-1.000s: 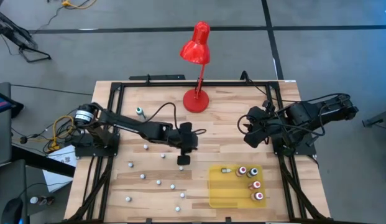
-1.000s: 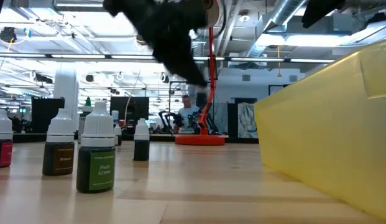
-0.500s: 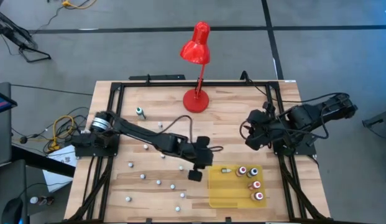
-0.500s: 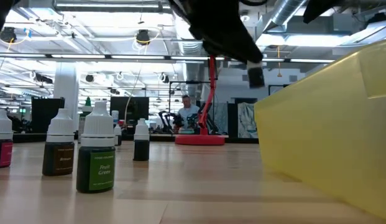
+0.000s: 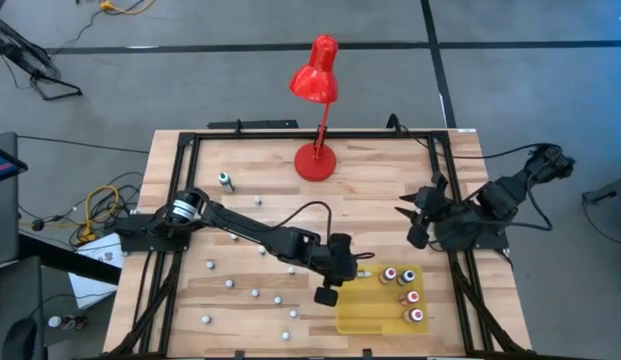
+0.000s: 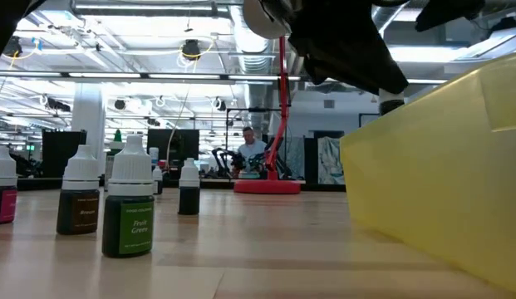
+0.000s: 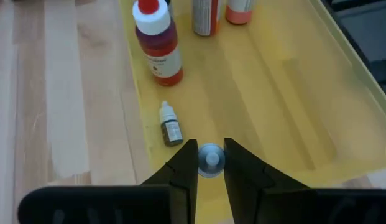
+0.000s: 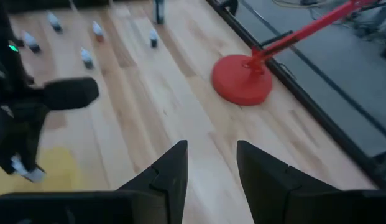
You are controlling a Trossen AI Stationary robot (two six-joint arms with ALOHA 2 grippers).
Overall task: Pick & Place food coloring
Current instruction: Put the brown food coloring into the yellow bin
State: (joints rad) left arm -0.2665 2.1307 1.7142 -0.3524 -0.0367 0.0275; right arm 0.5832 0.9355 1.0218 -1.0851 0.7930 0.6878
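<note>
Left wrist view: the left gripper [image 7: 211,163] hangs over the yellow tray [image 7: 286,93], its jaws pinched on a tiny dropper bottle [image 7: 211,155] seen cap-up between them. In the tray just beyond lies another small bottle [image 7: 170,126] on its side, with a red bottle [image 7: 158,42] standing farther in. From the high view, the left gripper [image 5: 328,292] sits at the tray's [image 5: 352,318] left edge, and more small bottles [image 5: 253,292] stay scattered on the table [image 5: 370,190] left of it. The right gripper [image 5: 418,222] waits near the right edge, jaws parted and empty, facing the red lamp [image 5: 316,120].
</note>
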